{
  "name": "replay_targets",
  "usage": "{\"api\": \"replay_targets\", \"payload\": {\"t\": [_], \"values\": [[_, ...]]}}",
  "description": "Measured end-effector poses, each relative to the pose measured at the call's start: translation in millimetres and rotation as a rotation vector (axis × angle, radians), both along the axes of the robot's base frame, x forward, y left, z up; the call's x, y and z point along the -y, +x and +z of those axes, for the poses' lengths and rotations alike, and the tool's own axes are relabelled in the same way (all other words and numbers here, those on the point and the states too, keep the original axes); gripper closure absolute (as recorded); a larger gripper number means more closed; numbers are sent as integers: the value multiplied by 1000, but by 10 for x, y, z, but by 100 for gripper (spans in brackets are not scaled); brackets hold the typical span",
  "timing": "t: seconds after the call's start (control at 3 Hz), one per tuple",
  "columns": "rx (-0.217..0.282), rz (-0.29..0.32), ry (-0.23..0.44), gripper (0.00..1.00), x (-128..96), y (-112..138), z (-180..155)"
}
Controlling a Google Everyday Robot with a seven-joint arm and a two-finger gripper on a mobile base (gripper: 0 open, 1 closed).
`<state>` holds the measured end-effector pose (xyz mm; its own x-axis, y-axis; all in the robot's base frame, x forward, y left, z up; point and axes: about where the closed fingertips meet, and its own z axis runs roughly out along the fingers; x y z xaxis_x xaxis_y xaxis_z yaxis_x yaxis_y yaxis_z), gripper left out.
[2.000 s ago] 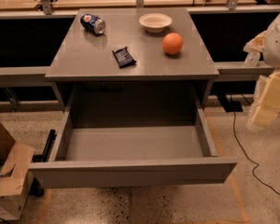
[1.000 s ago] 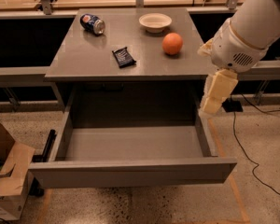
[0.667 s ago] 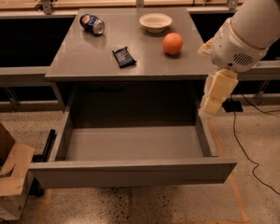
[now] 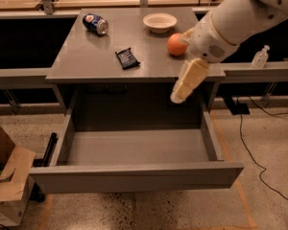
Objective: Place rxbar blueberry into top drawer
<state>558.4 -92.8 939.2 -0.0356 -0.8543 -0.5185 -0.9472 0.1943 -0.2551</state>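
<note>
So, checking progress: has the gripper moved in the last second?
Yes. The gripper has shifted left, from the right wall of the top drawer to above its inside.

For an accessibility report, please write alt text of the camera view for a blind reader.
The robot's claw hangs above the right side of the open top drawer, higher than the table top. The rxbar blueberry lies on the grey table, apart from a soda can, a bowl and an orange.
</note>
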Motion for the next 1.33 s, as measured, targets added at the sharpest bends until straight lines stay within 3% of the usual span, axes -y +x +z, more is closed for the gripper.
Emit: {"api": "replay_targets", "payload": {"t": [0.33, 1.0, 1.33], "values": [[24, -12, 135, 0, -394, 447, 87], [7, -36, 145, 0, -426, 564, 22], [6, -7, 165, 0, -621, 797, -97]]}}
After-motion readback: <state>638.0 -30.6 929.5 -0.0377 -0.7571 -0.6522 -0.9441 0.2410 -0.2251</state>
